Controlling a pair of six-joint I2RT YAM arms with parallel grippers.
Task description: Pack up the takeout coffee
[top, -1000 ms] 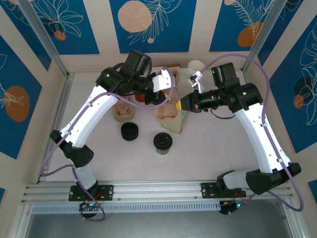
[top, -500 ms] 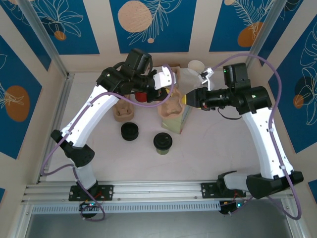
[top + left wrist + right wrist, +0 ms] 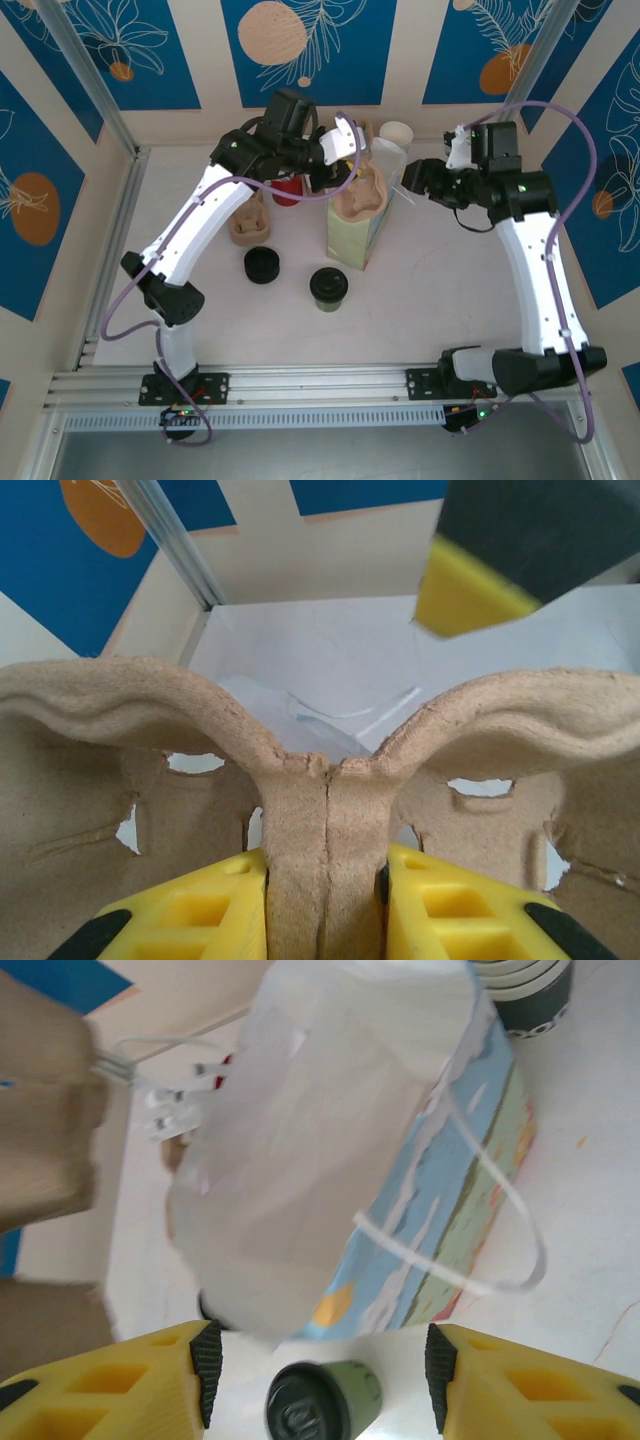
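Pulp cup carrier (image 3: 300, 810) clamped in left gripper (image 3: 326, 885) over the one bag (image 3: 352, 245); second carrier (image 3: 250, 225) on counter (image 3: 420, 290). Right gripper (image 3: 322, 1362) released at bag's rim. One takeout coffee (image 3: 328, 287) on open counter, near side of bag.

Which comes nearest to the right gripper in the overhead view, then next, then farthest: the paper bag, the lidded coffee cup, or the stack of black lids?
Counting from the right gripper:
1. the paper bag, right beside it on its left.
2. the takeout coffee, in front of the bag, toward the arm bases.
3. the black lid stack, farther left again.
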